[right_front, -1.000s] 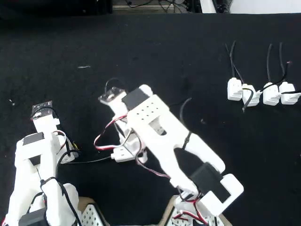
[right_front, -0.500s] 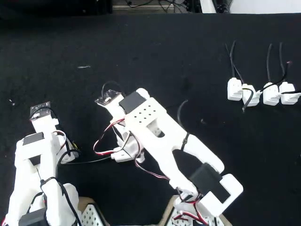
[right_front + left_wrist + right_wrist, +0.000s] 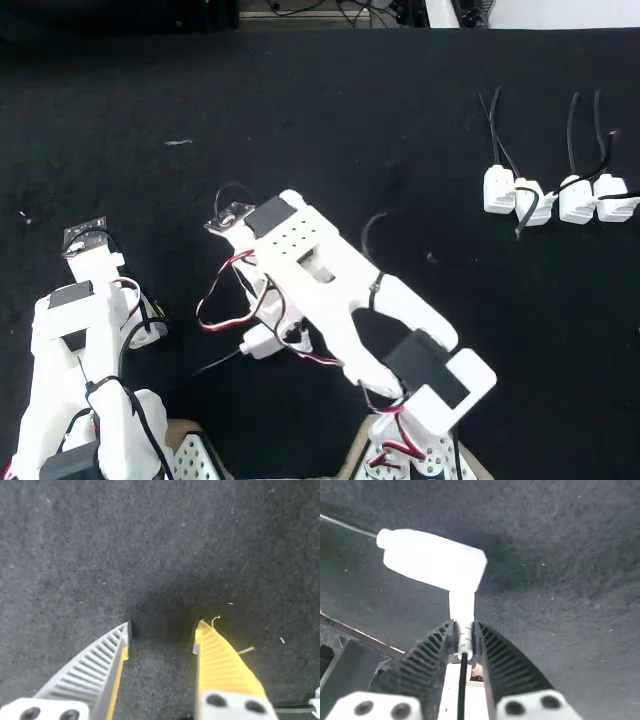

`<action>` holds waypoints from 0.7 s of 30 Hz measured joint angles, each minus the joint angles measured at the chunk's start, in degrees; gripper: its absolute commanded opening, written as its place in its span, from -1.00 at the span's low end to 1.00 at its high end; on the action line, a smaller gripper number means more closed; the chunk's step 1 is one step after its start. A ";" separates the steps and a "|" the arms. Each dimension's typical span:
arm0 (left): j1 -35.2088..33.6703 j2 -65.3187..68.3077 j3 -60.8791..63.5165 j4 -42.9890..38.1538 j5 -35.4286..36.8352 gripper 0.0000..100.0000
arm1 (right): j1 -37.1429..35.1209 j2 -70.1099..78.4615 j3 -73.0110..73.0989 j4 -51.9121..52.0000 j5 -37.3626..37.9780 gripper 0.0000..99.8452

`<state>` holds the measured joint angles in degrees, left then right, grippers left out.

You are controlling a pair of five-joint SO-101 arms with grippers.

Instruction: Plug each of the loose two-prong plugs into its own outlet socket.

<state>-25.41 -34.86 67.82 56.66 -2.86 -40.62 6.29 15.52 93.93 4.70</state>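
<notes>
Black cloth covers the surface as, in the high view, the right arm draws back toward its own base. It carries a white two-prong plug on a thin dark lead, now a little farther from the row of outlet sockets than a second ago. The row sits well apart from the plug, across the cloth, its white blocks trailing black cords. Whether any socket in the row already holds a plug cannot be told from here. The retreat suggests the plug is being moved together with its socket, so the insertion is judged already done. The left arm stands farther still from the sockets, unmoved.

In the left wrist view, the left end effector hangs with its grey and yellow fingers apart over the cloth, gripping nothing.

In the right wrist view, the right end effector is clamped on the narrow stem of the plug. The socket's broad white body juts out beyond the fingertips, its lead running off to one side.
</notes>
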 measured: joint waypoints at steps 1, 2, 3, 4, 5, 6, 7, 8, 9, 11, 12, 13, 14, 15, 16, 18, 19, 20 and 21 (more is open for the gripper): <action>0.00 0.00 0.00 0.00 0.00 -0.57 | 0.00 0.18 0.00 0.00 0.00 -0.98; 0.00 0.00 0.00 0.00 0.00 -0.57 | 0.00 0.26 0.00 -0.09 0.00 -0.98; 0.00 0.00 0.00 0.00 0.00 -0.57 | -0.09 0.26 0.00 -0.35 0.00 -0.98; 0.00 0.00 0.00 0.00 0.00 -0.57 | -0.09 0.26 0.00 -0.70 0.00 -0.98; 0.00 0.00 0.00 0.00 0.00 -0.57 | -0.09 0.26 0.00 -1.05 0.00 -0.98; 0.00 0.00 0.00 0.00 0.00 -0.57 | -0.09 0.26 0.00 -1.41 0.00 -0.98; 0.00 0.00 0.00 0.00 0.00 -0.57 | -0.09 0.26 0.00 -1.85 0.00 -0.98; 0.00 0.00 0.00 0.00 0.00 -0.57 | -0.09 0.26 0.00 -2.29 0.00 -0.98; 0.00 0.00 0.00 0.00 0.00 -0.57 | -0.09 0.26 0.00 -2.73 0.00 -0.98; 0.00 0.00 0.00 0.00 0.00 -0.57 | -0.09 0.62 -0.18 -3.08 0.26 -0.98; 0.00 0.00 0.00 0.00 0.00 -0.57 | -0.09 0.62 -0.18 -3.08 0.97 -0.98; 0.00 0.00 0.00 0.00 0.00 -0.57 | -0.09 0.62 -0.26 -3.16 1.58 -0.98; 0.00 0.00 0.00 0.00 0.00 -0.57 | -0.09 0.62 -0.97 -3.16 1.93 -0.98; 0.00 0.00 0.00 0.00 0.00 -0.57 | -0.09 0.62 -1.76 -3.16 2.29 -0.98; 0.00 0.00 0.00 0.00 0.00 -0.57 | -0.09 0.62 -2.55 -3.16 2.46 -0.98; 0.00 0.00 0.00 0.00 0.00 -0.57 | -0.09 0.62 -3.78 -3.16 2.46 -0.98; 0.00 0.00 0.00 0.00 0.00 -0.57 | -0.09 0.62 -4.40 -3.16 2.55 -0.98; 0.00 0.00 0.00 0.00 0.00 -0.57 | -0.09 0.62 -4.84 -3.16 2.73 -0.98; 0.00 0.00 0.00 0.00 0.00 -0.57 | -0.09 0.62 -5.27 -3.16 2.81 -0.98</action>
<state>-25.41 -34.86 67.82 56.66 -2.86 -40.70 6.90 10.24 90.77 7.52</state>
